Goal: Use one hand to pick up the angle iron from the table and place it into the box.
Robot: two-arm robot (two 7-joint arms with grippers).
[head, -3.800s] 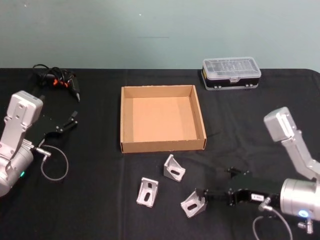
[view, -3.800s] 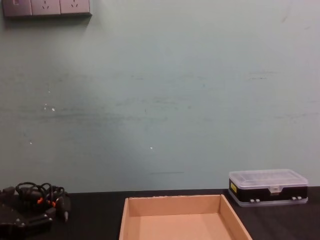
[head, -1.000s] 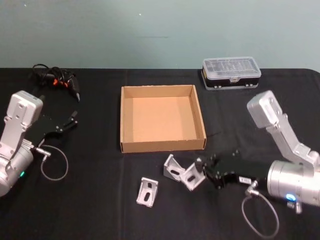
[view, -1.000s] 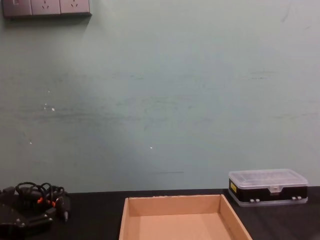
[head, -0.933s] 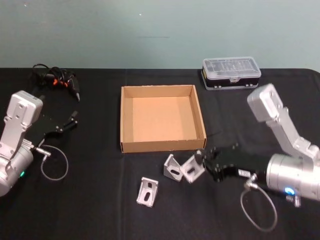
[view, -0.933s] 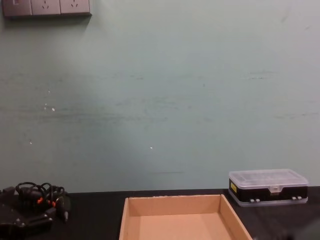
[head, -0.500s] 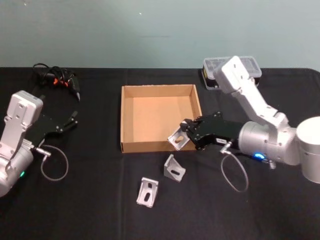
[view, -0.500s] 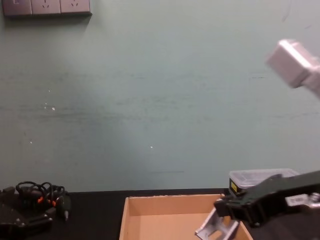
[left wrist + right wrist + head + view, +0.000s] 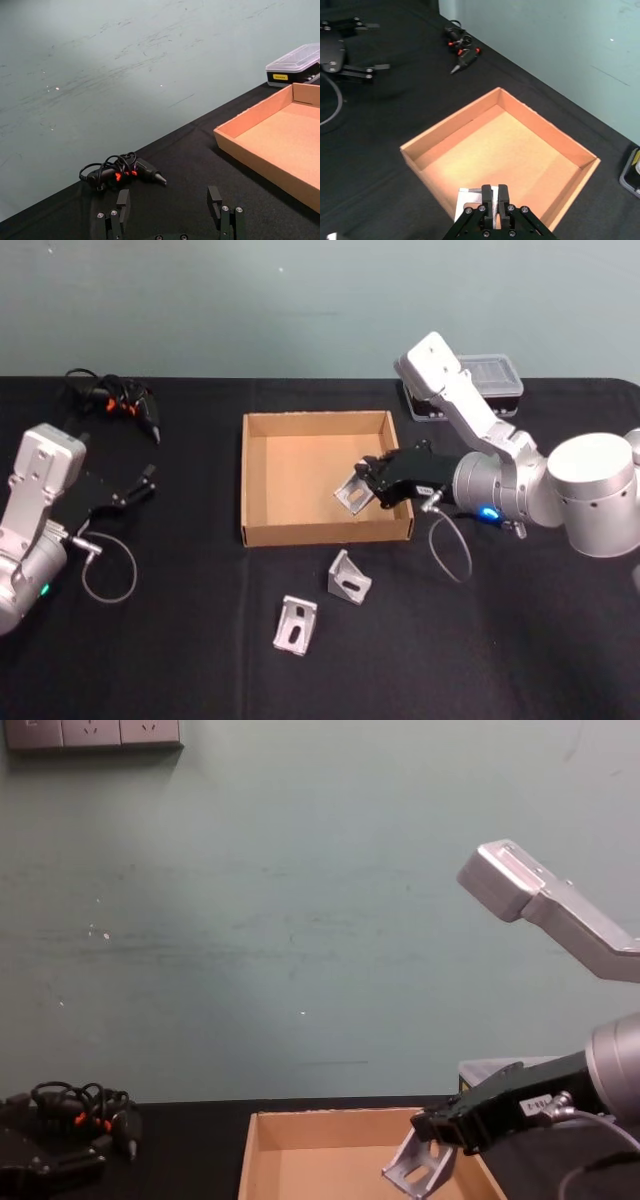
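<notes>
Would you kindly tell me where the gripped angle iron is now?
In the head view, the angle iron hangs in the right gripper above the box's right side, near its right wall.

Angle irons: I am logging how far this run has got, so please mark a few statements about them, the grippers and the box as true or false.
1. The right gripper holds an angle iron over the box. True.
2. Three angle irons lie on the table in front of the box. False: two angle irons lie there.
3. The left gripper is shut on a cable. False: it is open and holds nothing, out at the table's left.
4. A black tool with a coiled cable lies at the table's far left. True.
5. The clear-lidded case stands inside the box. False: it stands on the table behind the box's right corner.
</notes>
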